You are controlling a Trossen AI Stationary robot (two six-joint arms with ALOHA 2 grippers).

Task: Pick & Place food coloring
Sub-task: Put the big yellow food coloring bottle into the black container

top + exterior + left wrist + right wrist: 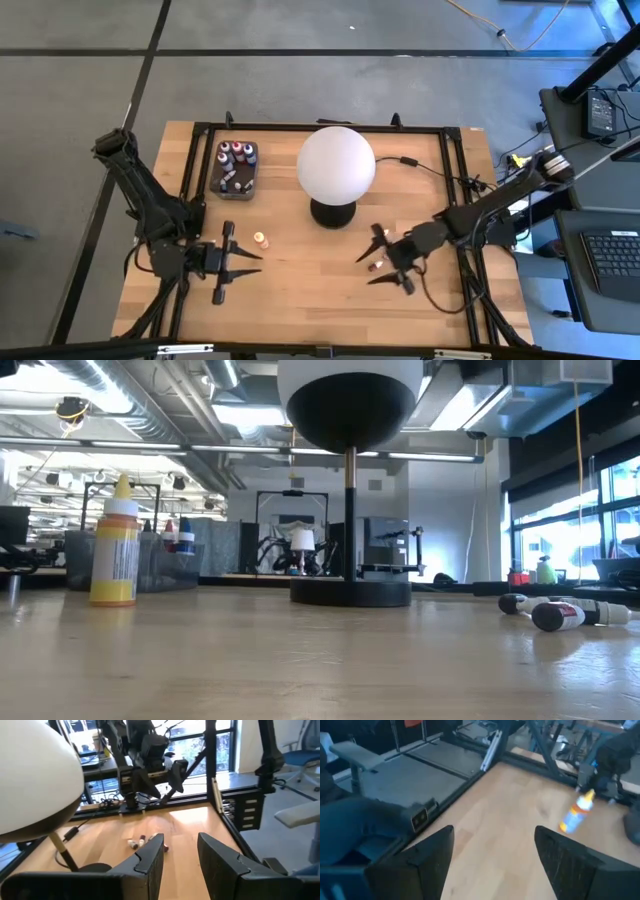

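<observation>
Orange bottle (pixel 261 240) upright, cap up; small bottles (pixel 560 611) lying flat. Both tools (pixel 243 262) (pixel 380 262) partly open, empty.

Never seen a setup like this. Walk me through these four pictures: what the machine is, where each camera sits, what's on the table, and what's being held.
It is a robot with two dark arms at a wooden table. One picture looks straight down from above, one looks level across the tabletop, and two come from cameras on the arms' wrists. The left end effector and the right end effector both hover open and hold nothing. A big white globe lamp stands mid-table. Behind it to the left, a dark tray holds small food coloring bottles. A taller orange bottle stands upright beside the left end effector. A few small bottles lie on their sides by the right end effector.
</observation>
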